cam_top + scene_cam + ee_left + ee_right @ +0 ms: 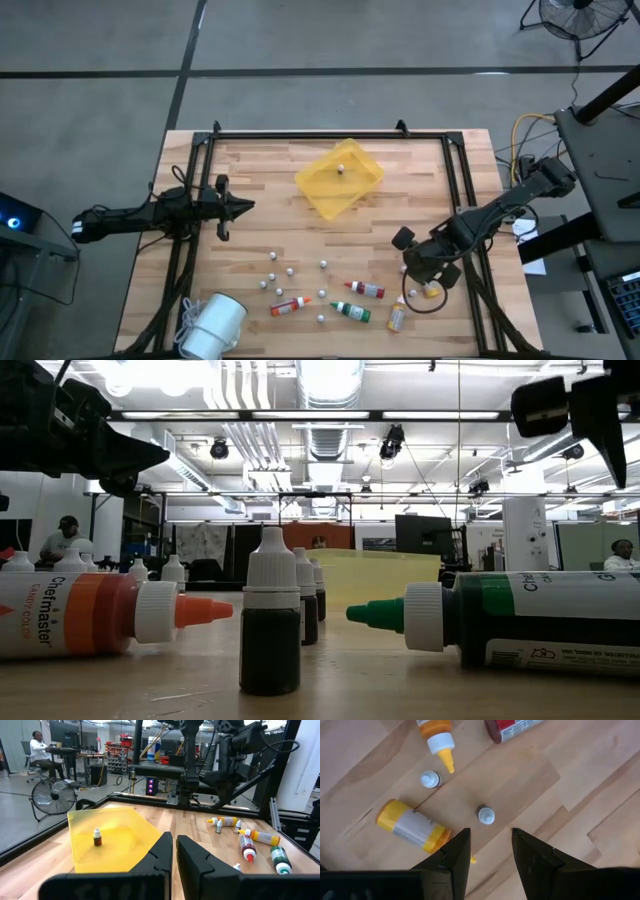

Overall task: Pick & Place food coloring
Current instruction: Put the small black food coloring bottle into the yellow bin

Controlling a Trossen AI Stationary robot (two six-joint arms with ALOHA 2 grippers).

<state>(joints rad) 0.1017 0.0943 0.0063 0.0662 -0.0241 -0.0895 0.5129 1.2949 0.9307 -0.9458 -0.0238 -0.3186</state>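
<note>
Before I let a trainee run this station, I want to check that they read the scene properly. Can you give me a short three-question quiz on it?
1. True or false: the yellow tray holds one small white-capped bottle.
2. Which tool hangs open above a tiny bottle on the wood: A) left tool or B) right tool?
3. Fill in: the lying bottle between the orange-capped bottle and the yellow bottle has a ____ cap.

Key: 1 true. 2 B; the left tool waits near the table's left edge. 3 green, the green-capped bottle.
</note>
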